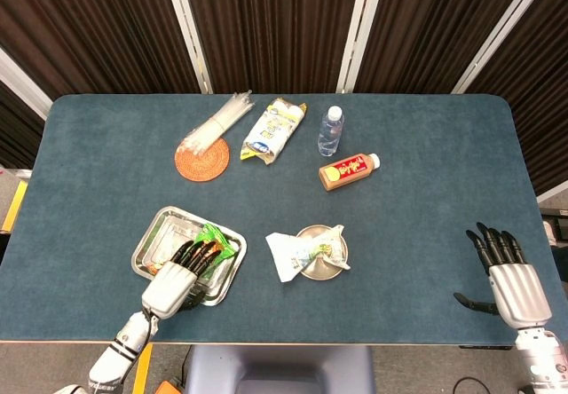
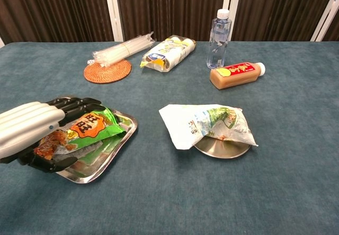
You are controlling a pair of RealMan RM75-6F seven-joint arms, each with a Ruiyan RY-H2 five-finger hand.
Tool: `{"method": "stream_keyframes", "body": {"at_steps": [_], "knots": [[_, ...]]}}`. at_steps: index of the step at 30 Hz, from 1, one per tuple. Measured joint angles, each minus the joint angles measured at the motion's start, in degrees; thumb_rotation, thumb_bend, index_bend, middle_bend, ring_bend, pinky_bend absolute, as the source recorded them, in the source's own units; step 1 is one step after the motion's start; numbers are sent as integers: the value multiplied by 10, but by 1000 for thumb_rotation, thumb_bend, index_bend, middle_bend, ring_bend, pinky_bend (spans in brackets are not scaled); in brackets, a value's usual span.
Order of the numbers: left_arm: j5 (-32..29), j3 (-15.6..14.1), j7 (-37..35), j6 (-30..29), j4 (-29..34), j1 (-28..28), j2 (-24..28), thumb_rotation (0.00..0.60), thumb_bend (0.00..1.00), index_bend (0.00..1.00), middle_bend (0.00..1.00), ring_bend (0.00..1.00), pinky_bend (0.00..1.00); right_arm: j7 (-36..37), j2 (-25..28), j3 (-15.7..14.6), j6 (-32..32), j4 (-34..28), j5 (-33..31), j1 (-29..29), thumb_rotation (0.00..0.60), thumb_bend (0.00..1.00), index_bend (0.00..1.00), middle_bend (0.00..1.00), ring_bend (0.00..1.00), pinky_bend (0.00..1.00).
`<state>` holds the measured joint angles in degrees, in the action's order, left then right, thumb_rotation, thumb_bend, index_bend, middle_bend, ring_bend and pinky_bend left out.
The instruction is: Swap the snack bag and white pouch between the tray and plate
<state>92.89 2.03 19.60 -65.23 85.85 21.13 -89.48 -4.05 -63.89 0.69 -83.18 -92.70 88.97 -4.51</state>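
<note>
**Left hand over the snack bag on the tray; right hand idle at the table edge**

A blue-green table [image 1: 426,225] seen from above and from chest height. Near the front left sits a steel tray [image 2: 114,150] holding a green and orange snack bag [image 2: 85,129]. The left hand [image 2: 32,126] lies over the near end of the bag, fingers [image 2: 71,108] stretched across the top and the thumb open beside the bag's near edge. Whether it actually grips the bag cannot be told; the bag lies flat on the tray.

To the right of the tray, near the table's middle, a small round metal plate [image 2: 222,147] carries the white pouch [image 2: 204,124]. The pouch is crumpled and wider than the plate, spilling off its left side onto the table.

The right hand [image 1: 510,279] hovers over the front right edge of the table, well apart from everything, holding nothing, fingers straight and slightly spread, thumb out to the side.

Toward the back of the table: a woven orange coaster [image 1: 202,159] with a clear packet of straws [image 1: 217,123] lying across it, a yellow and white bag [image 1: 273,130] just beside that, an upright water bottle [image 1: 330,130], and a brown drink bottle [image 1: 349,171] lying on its side.
</note>
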Motion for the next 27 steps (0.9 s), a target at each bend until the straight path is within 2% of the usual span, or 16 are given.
{"method": "stream_keyframes", "body": {"at_steps": [7,10,15,17,23,27], "knots": [[-76,23,73,25,-19,11,-26,600,351,0,0,2,203,7,4,2,2,1,-3,-1,600,130,0,0,0,0],[-99,31,98,25,-24,14,-36,600,353,0,34,94,284,7,4,2,5,1,-5,-1,600,130,0,0,0,0],[-116,39,106,20,-42,19,-49,600,357,21,200,256,426,7,5,1,6,0,-4,-2,600,130,0,0,0,0],[-124,42,107,20,-54,23,-55,600,362,94,281,352,466,8,7,0,6,-1,-4,-1,600,130,0,0,0,0],[-130,51,100,7,-89,34,-77,600,396,384,512,519,581,6,10,0,6,-6,-7,0,600,130,0,0,0,0],[-116,55,81,-21,-113,39,-92,600,427,510,587,572,627,5,10,0,5,-6,-7,1,600,130,0,0,0,0]]}}
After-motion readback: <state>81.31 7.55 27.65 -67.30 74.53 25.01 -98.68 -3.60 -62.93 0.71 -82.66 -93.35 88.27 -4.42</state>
